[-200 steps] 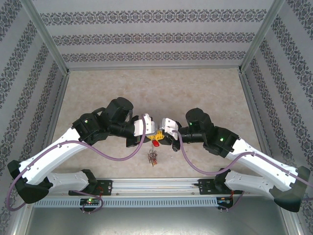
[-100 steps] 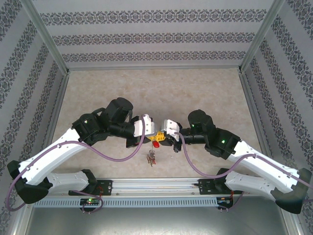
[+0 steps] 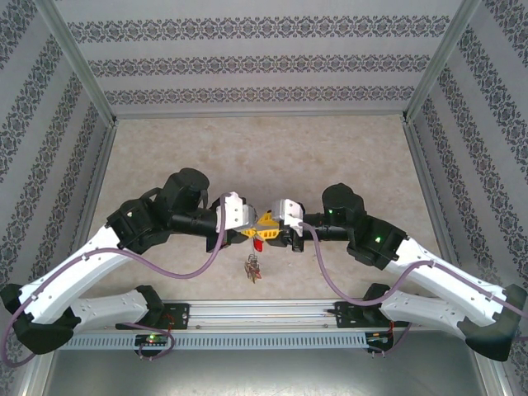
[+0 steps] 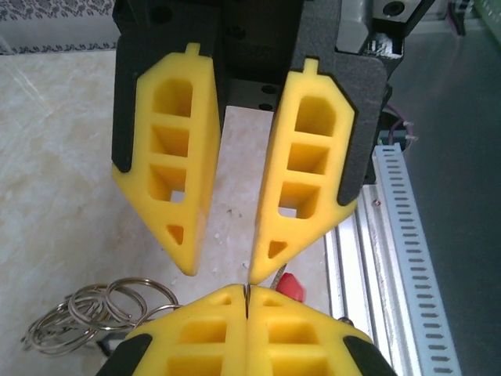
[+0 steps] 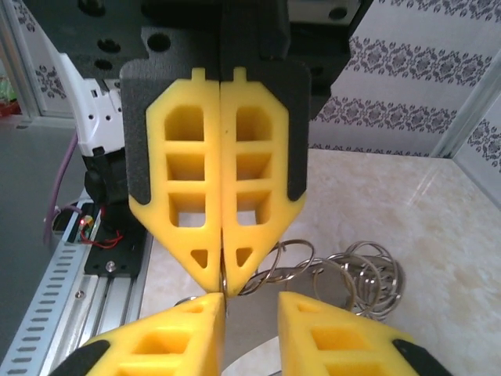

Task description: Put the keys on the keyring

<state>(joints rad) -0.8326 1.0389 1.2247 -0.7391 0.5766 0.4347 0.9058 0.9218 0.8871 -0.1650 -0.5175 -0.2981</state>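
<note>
Centrally, left gripper (image 3: 257, 225), right gripper (image 3: 275, 221), one red-tagged key (image 3: 259, 244), one key bunch (image 3: 254, 268).

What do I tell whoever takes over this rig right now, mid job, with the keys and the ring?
Left gripper: shut, pinching the thin wire of the keyring.
Right gripper: open, tip to tip with the left, nothing clamped.
Things: the red-tagged key sits right beside the meeting fingertips; the other keys dangle in a bunch below the grippers.
Done: ring picked up, red-tagged key brought to it.
Left: the pictures don't show whether that key is threaded on. Check this first, thread it if not, then set the ring down.
</note>
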